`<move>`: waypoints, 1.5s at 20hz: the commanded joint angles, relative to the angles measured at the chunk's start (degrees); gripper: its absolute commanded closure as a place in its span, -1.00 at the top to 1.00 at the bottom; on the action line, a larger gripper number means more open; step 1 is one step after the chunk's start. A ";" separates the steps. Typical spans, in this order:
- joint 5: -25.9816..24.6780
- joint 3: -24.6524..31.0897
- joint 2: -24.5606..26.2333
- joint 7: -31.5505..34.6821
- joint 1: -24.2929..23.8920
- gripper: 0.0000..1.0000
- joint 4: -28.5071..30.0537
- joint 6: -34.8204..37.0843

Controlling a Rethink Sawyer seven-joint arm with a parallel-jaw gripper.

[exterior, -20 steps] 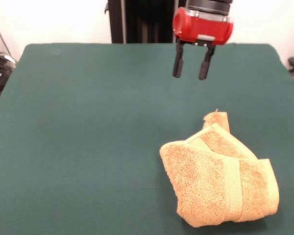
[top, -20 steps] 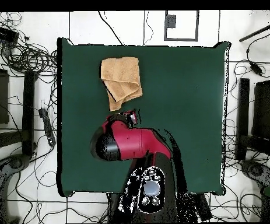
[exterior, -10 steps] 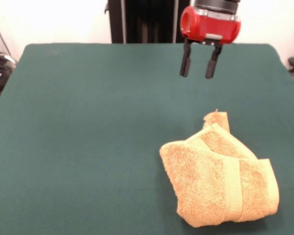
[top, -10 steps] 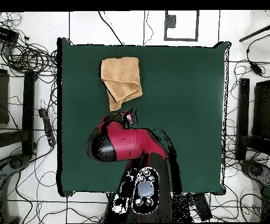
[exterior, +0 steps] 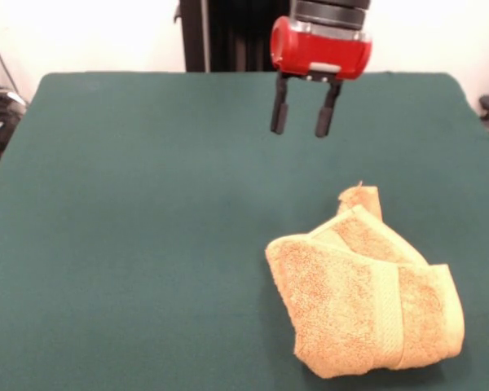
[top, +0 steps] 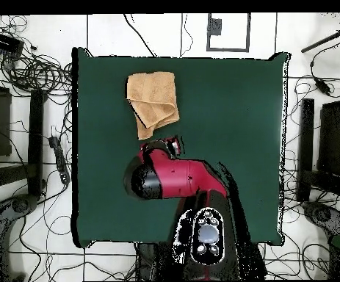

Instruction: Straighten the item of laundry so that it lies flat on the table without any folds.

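The golden-orange towel lies folded over itself on the dark green table, at the front right of the front view. A woven band runs across its upper layer and one corner sticks up toward the robot. In the overhead view the towel lies near the table's far left. My gripper hangs open and empty above the table, behind and to the left of the towel, well apart from it. In the overhead view the gripper is mostly hidden under the red arm, just below the towel's pointed corner.
Cables and equipment stands lie on the floor around the table. The black pedestal stands behind the table's far edge.
The gripper first moved slightly right and away from the camera, then swung back to the left and a little lower. It stays open. The towel has not moved.
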 commanded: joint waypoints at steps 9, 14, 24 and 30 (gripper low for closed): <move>-1.38 9.55 -2.50 2.00 -0.48 1.00 4.05 10.79; -2.19 6.72 0.21 2.85 1.92 1.00 1.65 11.74; -1.37 5.86 2.35 5.66 3.25 1.00 1.83 8.81; -0.36 7.20 4.38 6.41 2.35 1.00 2.42 7.68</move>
